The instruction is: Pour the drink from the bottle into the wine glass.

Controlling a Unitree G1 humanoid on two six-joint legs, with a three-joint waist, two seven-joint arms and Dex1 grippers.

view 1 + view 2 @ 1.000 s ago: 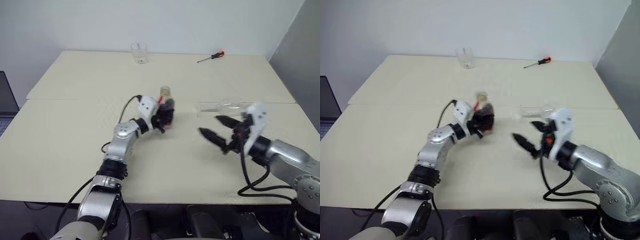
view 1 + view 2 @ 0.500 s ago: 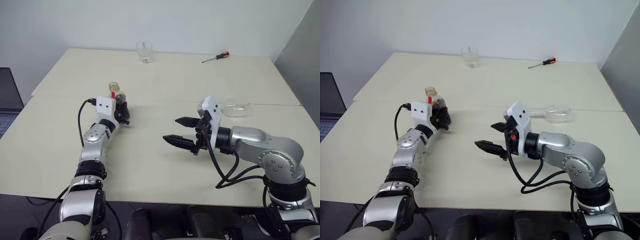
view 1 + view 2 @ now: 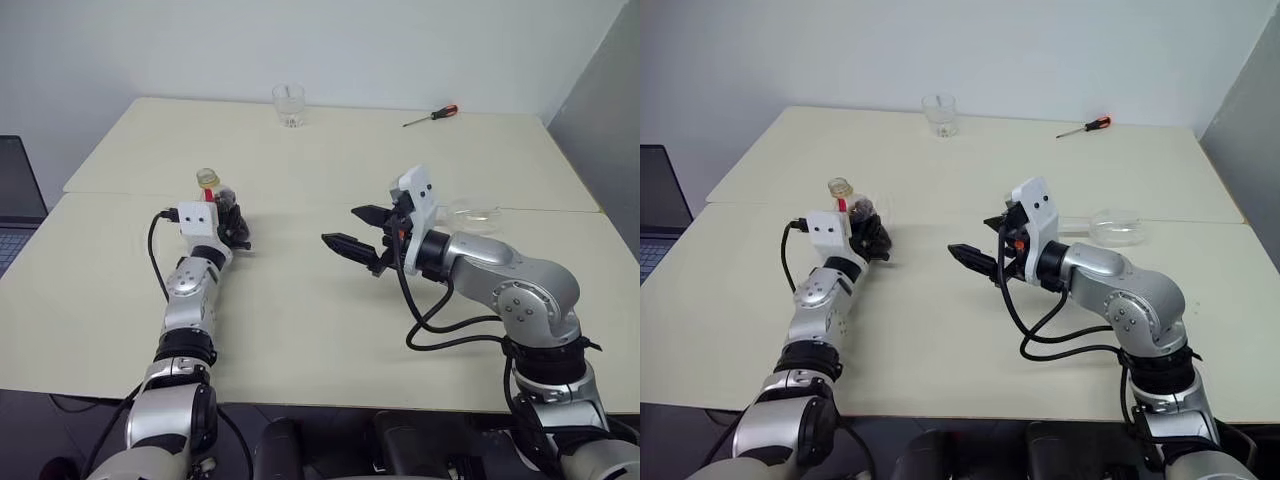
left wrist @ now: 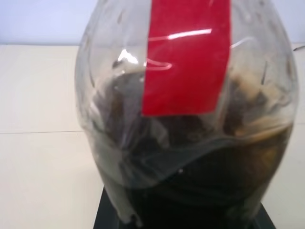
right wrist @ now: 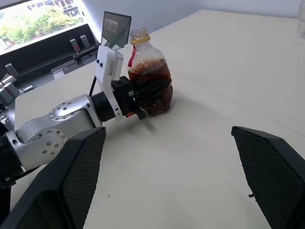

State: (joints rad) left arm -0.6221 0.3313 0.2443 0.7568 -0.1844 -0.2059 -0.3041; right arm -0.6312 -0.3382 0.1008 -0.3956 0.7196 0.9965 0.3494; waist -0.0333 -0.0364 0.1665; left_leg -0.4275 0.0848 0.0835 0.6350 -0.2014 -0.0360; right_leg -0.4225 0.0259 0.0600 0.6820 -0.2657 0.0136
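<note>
The bottle (image 3: 862, 218) stands upright toward the surface's (image 3: 940, 330) left edge, half full of dark drink (image 4: 200, 191), the left gripper (image 3: 872, 240) and its fingers around its belly. The wine glass (image 3: 1110, 226) lies on its side near the right edge, long axis crosswise, empty, behind the right gripper (image 3: 985, 248), whose fingers stand spread and empty.

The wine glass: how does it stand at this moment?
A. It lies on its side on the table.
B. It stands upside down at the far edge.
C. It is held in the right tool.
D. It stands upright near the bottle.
A: the wine glass lies on its side on the table, beyond the right tool, whose open fingers hold nothing; the bottle is far from it, at the left tool.
</note>
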